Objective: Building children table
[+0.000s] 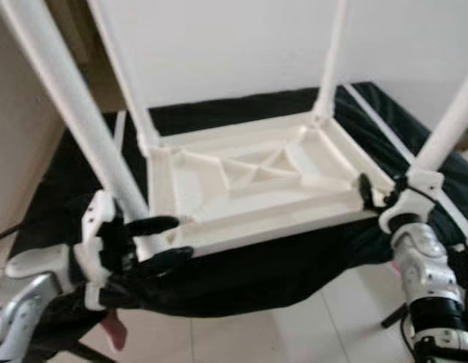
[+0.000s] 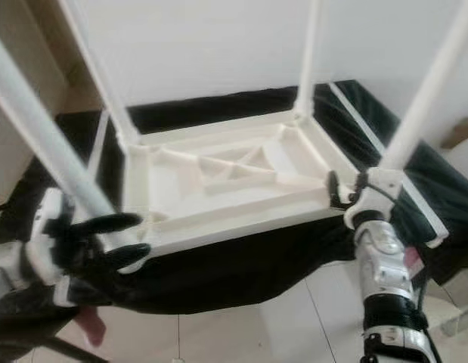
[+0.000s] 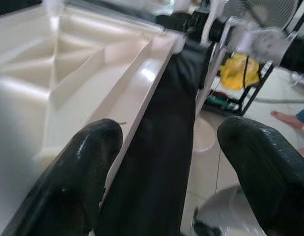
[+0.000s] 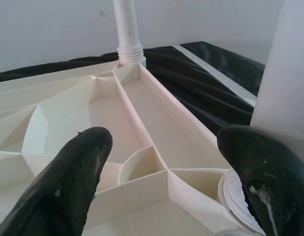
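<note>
One white tabletop [image 1: 256, 189] lies upside down on a black cloth [image 1: 294, 261], its ribbed underside facing up. Four white legs rise from its corners: one at the near left [image 1: 75, 106], one at the far left [image 1: 124, 83], one at the far right [image 1: 332, 60] and one at the near right [image 1: 449, 125]. The left gripper [image 1: 158, 238] sits at the near-left corner, its two black fingers [image 3: 73, 182] apart, one over the tabletop's rim and the other out past the edge; the near-left leg is not between them, though whether they touch it cannot be told. The right gripper [image 1: 377, 198] is at the near-right corner, just beside the base of the near-right leg, where a white collar [image 4: 240, 199] meets the tabletop. Its two fingers [image 4: 68, 187] stand wide apart with nothing between them, one over the ribs, the other by the leg. In the left wrist view a dark rack [image 3: 250, 93] holding something yellow [image 3: 237, 73] stands on the pale floor [image 1: 294, 333] beyond the cloth, and one bare foot [image 3: 287, 118] of a person is near it.
</note>
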Motion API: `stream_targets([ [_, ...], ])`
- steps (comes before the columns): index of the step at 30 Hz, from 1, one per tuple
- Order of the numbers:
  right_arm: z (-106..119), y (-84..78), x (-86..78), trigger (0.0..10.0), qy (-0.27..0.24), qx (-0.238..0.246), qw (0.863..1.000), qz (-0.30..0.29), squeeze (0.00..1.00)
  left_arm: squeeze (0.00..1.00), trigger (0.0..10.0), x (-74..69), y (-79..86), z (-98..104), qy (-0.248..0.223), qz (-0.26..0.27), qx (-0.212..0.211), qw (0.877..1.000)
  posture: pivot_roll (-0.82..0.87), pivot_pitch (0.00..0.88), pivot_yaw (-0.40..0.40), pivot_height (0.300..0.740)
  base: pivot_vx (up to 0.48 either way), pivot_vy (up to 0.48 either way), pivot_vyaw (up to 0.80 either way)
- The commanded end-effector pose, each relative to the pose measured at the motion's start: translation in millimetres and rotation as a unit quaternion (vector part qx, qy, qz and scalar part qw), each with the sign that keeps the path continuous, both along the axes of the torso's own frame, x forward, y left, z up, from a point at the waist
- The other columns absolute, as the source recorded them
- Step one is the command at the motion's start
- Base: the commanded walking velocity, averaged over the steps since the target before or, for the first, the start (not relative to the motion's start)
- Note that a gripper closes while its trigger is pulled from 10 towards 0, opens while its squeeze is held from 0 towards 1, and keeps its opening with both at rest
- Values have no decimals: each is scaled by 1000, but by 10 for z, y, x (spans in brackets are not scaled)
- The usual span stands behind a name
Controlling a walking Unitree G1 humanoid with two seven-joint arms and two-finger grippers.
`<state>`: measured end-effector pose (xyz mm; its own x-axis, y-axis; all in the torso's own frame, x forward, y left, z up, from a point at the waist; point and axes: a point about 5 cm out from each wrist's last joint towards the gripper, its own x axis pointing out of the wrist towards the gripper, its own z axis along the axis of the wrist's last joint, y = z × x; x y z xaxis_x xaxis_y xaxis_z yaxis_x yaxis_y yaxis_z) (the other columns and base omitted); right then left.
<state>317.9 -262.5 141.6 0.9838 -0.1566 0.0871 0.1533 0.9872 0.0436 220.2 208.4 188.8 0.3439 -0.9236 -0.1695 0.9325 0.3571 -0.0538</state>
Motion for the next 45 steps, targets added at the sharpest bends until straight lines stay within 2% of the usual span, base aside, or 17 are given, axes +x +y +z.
stream_targets([
  [1,-69,-87,-37,10000,9,8,1000,-20,0,0,10000,-38,64,14,10,-2,11,1000,38,0,51,740,0,0,0],
  [2,-98,-52,-21,10000,8,6,1000,-19,0,0,10000,-128,124,-33,40,1,27,999,54,0,43,740,0,0,0],
  [6,-135,63,-3,10000,6,7,1000,-8,0,0,10000,-205,237,-119,61,25,51,996,64,0,40,740,0,0,0],
  [11,-177,219,10,10000,5,13,1000,20,0,0,10000,-139,481,-176,63,85,87,991,73,0,32,740,0,0,0],
  [14,-201,405,3,10000,-4,7,999,51,0,0,10000,43,782,-113,31,176,102,979,73,0,26,740,0,0,0],
  [17,-190,440,-6,10000,-11,4,999,49,0,0,10000,125,878,-78,13,211,103,972,69,0,25,740,0,0,0],
  [19,-184,516,-41,10000,-19,4,999,43,0,0,10000,306,1011,-20,-22,275,101,956,67,0,20,740,0,0,0],
  [22,-192,554,-69,10000,-22,7,999,44,0,0,10000,377,1037,13,-47,294,104,949,58,0,19,740,0,0,0],
  [24,-242,638,-166,10000,-18,15,999,48,0,0,10000,555,1063,95,-89,335,81,935,52,0,16,740,0,0,0],
  [26,-242,638,-166,10000,-18,15,999,48,0,0,10000,555,1063,95,-89,335,81,935,52,0,16,740,0,0,0],
  [27,-275,678,-230,10000,-15,21,999,46,0,0,10000,663,1071,128,-99,357,57,927,44,0,17,740,0,0,0],
  [28,-303,707,-293,10000,-12,22,999,39,0,0,10000,774,1052,190,-127,375,30,918,35,0,18,740,0,0,0],
  [30,-365,724,-406,10000,-5,13,1000,11,0,0,10000,969,973,271,-128,388,-56,911,17,0,23,740,0,0,0],
  [31,-365,724,-406,10000,-5,13,1000,11,0,0,10000,969,973,271,-128,388,-56,911,17,0,23,740,0,0,0],
  [33,-450,725,-550,10000,7,-2,1000,-19,0,0,10000,1176,769,310,-131,368,-111,914,-8,0,32,740,0,0,0],
  [42,-569,665,-778,10000,36,9,997,-67,0,0,10000,1332,436,396,-118,293,-192,929,-57,0,60,740,0,0,0],
  [45,-653,626,-925,10000,59,31,993,-98,0,0,10000,1344,96,487,-83,169,-261,947,-86,0,77,740,0,0,0],
])
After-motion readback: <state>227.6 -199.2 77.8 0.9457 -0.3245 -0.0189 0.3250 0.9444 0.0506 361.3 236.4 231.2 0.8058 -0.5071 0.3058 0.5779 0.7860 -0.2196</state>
